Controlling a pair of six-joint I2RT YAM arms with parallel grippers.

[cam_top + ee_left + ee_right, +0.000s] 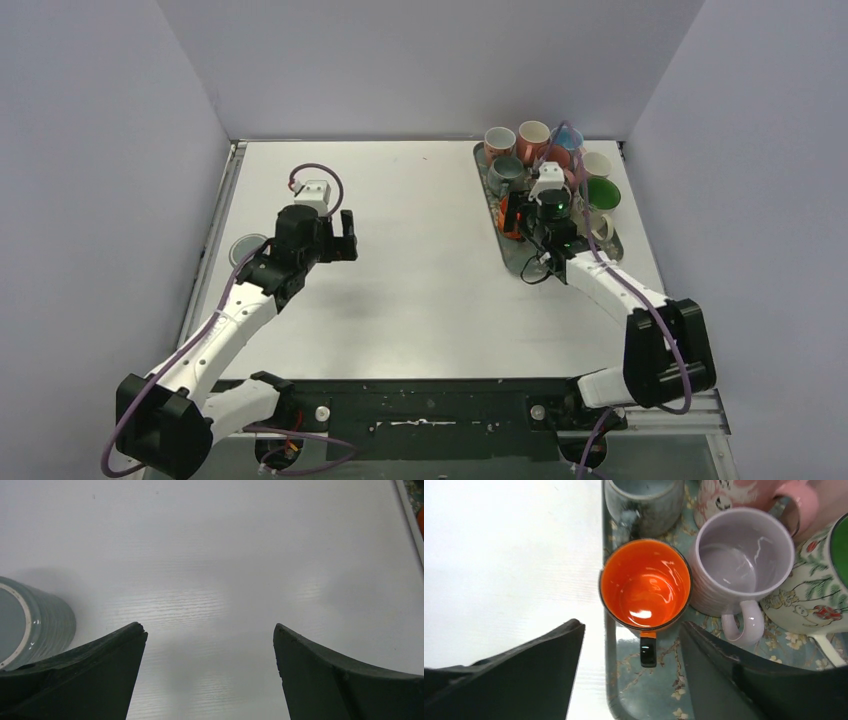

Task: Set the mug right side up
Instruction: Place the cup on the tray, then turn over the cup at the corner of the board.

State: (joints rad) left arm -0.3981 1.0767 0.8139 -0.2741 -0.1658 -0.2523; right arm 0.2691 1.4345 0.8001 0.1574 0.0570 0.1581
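Observation:
A grey-green mug [247, 248] stands upside down near the table's left edge, base up. In the left wrist view it [30, 625] shows at the far left, with a pale ring round its base. My left gripper [347, 238] is open and empty over bare table to the right of that mug, its jaws [207, 630] wide apart and away from it. My right gripper [525, 238] is open and empty above the left edge of the tray [522, 264]. Its jaws [631, 627] straddle the tray rim just short of an upright orange mug [645, 582].
The floral tray [659, 690] at the back right holds several upright mugs: the orange one [510, 213], a lilac one [741, 555], a grey one [644, 500], pink ones and a green-lined one [601, 192]. Grey walls enclose the table.

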